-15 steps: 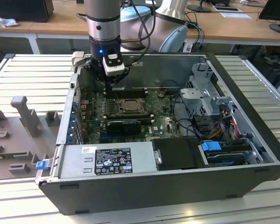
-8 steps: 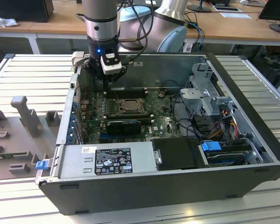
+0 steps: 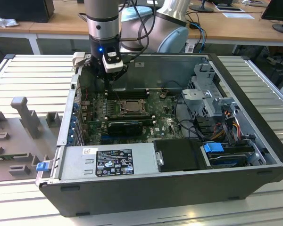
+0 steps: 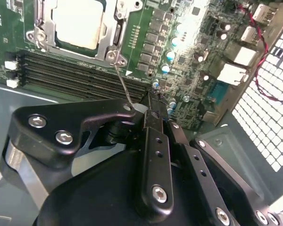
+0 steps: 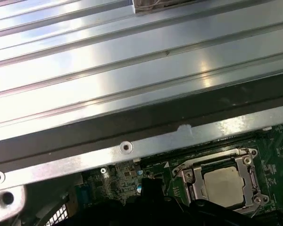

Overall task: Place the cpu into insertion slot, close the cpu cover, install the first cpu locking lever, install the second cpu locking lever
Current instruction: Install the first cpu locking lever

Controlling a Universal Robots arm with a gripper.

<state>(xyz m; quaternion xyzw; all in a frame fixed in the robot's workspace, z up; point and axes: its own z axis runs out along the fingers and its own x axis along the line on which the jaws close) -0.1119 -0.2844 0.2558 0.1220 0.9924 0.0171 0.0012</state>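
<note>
The cpu (image 4: 78, 21) lies in the insertion slot (image 3: 131, 106), its pale metal face showing in both wrist views (image 5: 224, 181). The silvery cpu cover (image 4: 112, 29) is down flat around it (image 5: 194, 187). A thin wire locking lever (image 4: 121, 82) rises from the socket's corner to my gripper (image 4: 153, 112). The black fingers are shut, and the lever's end rests against the side of the fingertips rather than between them. In the exterior view my gripper (image 3: 108, 81) hangs over the board just behind the socket, toward that view's left.
Long black memory slots (image 4: 80, 75) run beside the socket. The case's metal wall (image 5: 146, 141) stands close behind my gripper. A power supply (image 3: 108, 162) fills the case front, and cables and a drive cage (image 3: 212, 108) sit on the exterior view's right.
</note>
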